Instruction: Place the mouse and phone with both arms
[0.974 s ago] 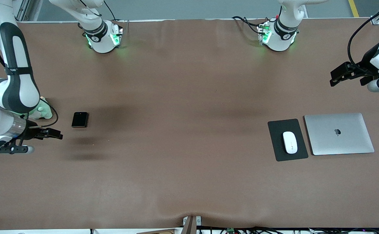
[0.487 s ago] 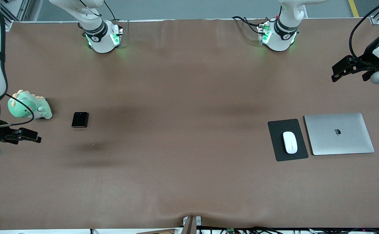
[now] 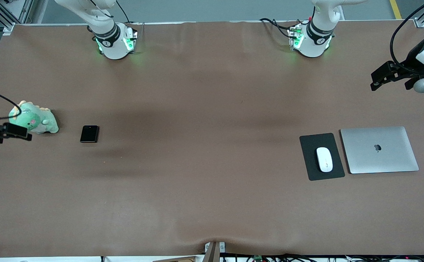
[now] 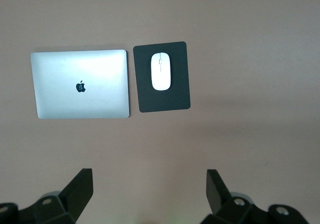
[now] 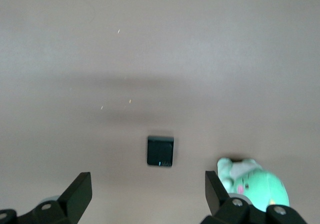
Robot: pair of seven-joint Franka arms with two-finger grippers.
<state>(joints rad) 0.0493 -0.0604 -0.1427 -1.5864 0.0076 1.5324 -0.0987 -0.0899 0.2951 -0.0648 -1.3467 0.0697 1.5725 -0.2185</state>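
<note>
The white mouse (image 3: 324,159) (image 4: 160,71) lies on a black pad (image 3: 312,145) (image 4: 170,101) toward the left arm's end of the table. The small black phone (image 3: 89,134) (image 5: 160,151) lies flat toward the right arm's end. My left gripper (image 3: 378,80) (image 4: 149,184) hangs open over bare table at its own end, well apart from the mouse, with nothing between its fingers. Beside the plush toy, over the table's edge at the right arm's end, my right gripper (image 3: 17,131) (image 5: 148,186) is also open and empty, apart from the phone.
A closed silver laptop (image 3: 379,150) (image 4: 80,83) lies beside the black pad, toward the left arm's end. A green plush toy (image 3: 39,122) (image 5: 252,181) sits beside the phone, toward the right arm's end. Brown cloth covers the table between them.
The right arm has risen almost straight up, uncovering the plush toy. The left gripper has shifted slightly toward the bases. Both stayed open.
</note>
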